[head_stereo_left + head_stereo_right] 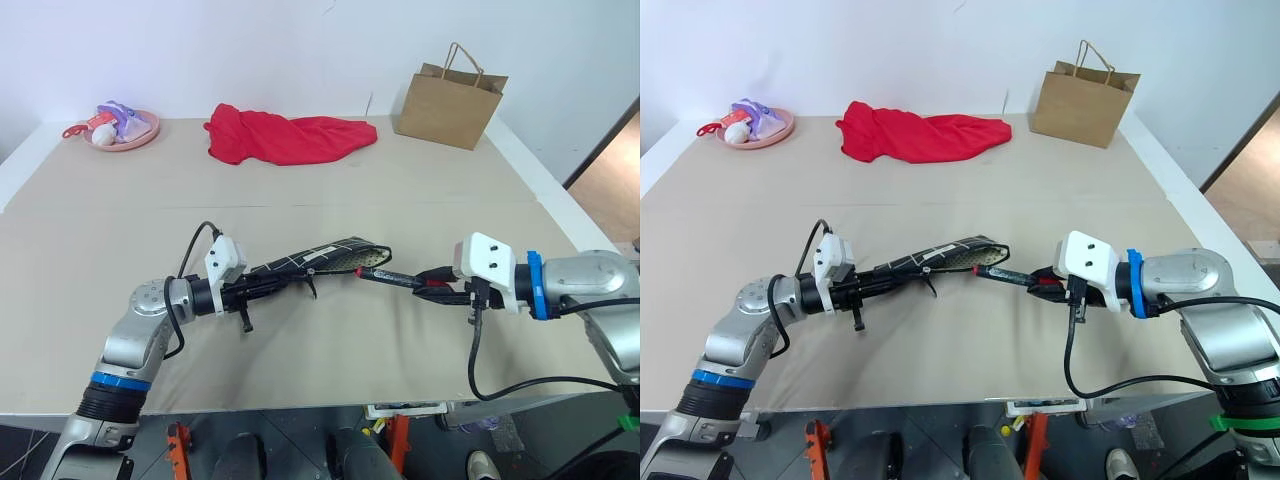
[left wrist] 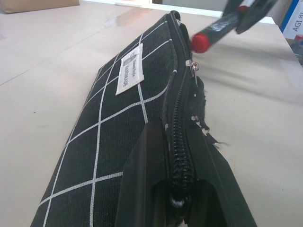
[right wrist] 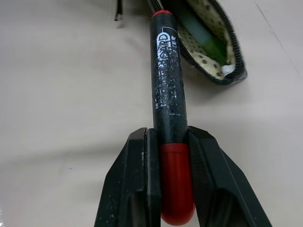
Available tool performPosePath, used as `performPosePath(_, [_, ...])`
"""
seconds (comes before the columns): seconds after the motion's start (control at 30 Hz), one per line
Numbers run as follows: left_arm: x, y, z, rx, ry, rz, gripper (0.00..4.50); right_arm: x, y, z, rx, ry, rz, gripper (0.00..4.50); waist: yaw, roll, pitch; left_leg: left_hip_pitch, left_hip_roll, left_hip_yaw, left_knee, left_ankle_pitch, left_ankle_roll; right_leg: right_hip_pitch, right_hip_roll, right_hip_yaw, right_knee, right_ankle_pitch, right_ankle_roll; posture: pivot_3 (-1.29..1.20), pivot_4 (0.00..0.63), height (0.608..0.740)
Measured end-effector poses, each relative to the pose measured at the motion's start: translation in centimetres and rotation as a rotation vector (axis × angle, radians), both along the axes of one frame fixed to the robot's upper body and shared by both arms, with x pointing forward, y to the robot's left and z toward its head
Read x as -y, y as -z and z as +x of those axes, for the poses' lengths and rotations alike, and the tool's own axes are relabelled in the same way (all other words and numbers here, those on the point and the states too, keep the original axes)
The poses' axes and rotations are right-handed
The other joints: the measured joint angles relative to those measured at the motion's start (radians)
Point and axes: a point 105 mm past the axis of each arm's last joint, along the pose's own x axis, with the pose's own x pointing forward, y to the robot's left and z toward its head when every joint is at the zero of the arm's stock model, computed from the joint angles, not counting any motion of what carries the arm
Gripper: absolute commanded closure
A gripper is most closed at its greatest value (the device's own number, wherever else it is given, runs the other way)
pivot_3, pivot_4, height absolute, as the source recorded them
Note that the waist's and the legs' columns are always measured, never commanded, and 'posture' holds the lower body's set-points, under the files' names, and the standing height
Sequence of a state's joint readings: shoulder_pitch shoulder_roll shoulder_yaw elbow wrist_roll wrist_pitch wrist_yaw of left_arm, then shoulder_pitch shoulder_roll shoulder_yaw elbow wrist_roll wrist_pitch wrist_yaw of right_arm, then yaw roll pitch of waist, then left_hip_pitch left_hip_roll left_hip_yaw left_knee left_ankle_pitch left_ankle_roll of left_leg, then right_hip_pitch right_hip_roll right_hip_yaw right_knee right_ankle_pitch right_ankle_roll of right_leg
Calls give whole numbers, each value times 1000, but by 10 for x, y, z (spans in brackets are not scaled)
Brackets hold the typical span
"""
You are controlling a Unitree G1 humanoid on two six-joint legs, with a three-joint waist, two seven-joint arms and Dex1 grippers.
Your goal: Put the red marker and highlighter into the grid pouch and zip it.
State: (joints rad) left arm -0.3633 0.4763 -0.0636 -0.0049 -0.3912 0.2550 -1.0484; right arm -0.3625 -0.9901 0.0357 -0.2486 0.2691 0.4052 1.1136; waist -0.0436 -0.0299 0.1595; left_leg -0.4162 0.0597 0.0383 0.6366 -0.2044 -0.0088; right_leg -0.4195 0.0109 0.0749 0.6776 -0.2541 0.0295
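You see the left tool (image 1: 262,285) clenched on the grid pouch (image 1: 320,258); the right tool (image 3: 169,177) grasps the red marker (image 3: 168,104) at the pouch mouth, over the middle of the worktop.

Bright, even light falls from above; shadows on the table (image 1: 420,190) are soft and faint. A pale sheen lies on its far part in the left wrist view. There the marker (image 2: 222,29) is blurred, while the pouch (image 2: 113,118) stays sharp.
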Motion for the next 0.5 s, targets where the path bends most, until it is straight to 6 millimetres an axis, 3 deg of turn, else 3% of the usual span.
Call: performPosePath(0.5, [0,0,0,-1,-3,2,4500,-1,-10,1,-18,-18,46,3971,1,0,0,0,0,0,0,0,0,0,0,0,0,0,0,0,150,740])
